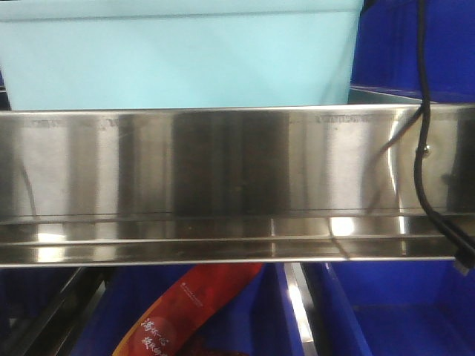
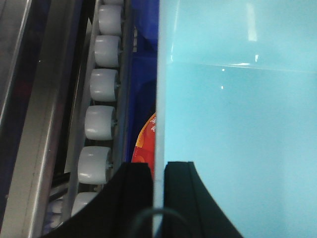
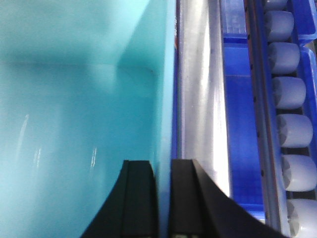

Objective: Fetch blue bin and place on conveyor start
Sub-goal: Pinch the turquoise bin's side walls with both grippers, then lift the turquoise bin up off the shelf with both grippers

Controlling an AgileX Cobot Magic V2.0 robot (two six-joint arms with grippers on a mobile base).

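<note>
The blue bin, a pale cyan tub, shows at the top of the front view, behind a stainless-steel shelf rail. My left gripper is shut on the bin's left rim, one black finger outside and one inside. The bin's inside fills the right of the left wrist view. My right gripper is shut on the bin's right rim, with the bin's inside to its left. The conveyor start is out of view.
A shiny steel rail spans the front view. Dark royal-blue bins stand beside and below. A red packet lies below. White rollers run along the left and right. A black cable hangs at right.
</note>
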